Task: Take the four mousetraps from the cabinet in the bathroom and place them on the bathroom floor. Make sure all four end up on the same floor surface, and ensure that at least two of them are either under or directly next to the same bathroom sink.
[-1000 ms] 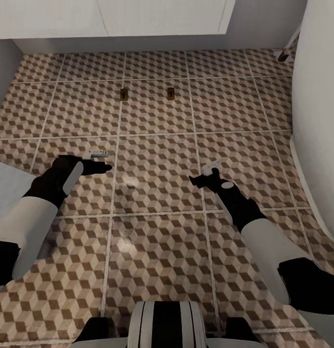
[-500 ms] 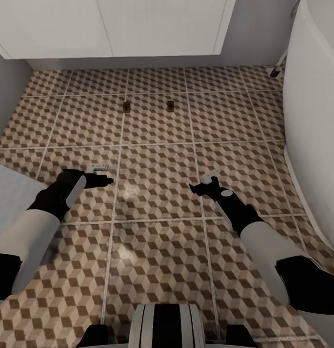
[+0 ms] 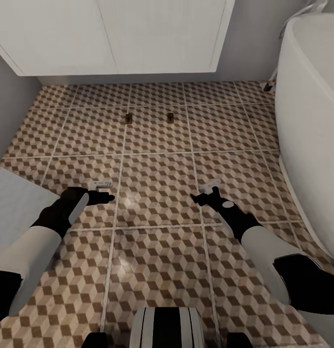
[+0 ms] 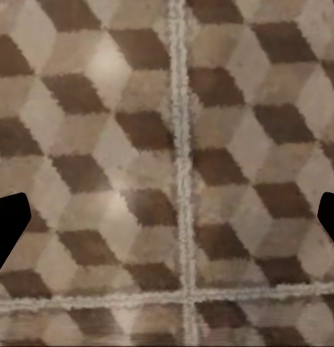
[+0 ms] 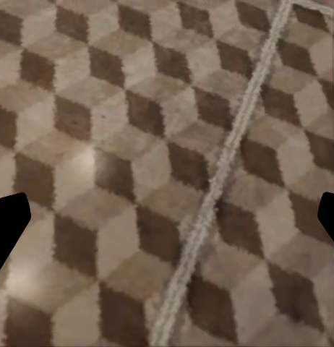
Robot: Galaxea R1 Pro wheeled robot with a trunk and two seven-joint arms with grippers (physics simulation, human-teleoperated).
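Two mousetraps (image 3: 129,118) (image 3: 170,116) lie side by side on the cube-patterned bathroom floor (image 3: 157,251), just in front of the white two-door vanity (image 3: 114,34). The sink basin above it is out of view, but the cabinet is not. My left gripper (image 3: 105,191) hovers low over the floor, well short of the traps, open and empty. My right gripper (image 3: 203,190) is level with it, also open and empty. In both wrist views the gripper (image 4: 167,231) (image 5: 167,224) has only bare tile between its black fingertips (image 4: 8,224) (image 5: 8,220).
The white bathtub (image 3: 307,96) stands along the right side. A grey wall (image 3: 10,96) closes the left, with a white flat-topped fixture (image 3: 12,208) beside my left arm. My base (image 3: 167,326) sits at the bottom edge.
The head view has pulled back and up, so more of the vanity and tub shows and the traps look smaller. Both grippers stay open over the floor.
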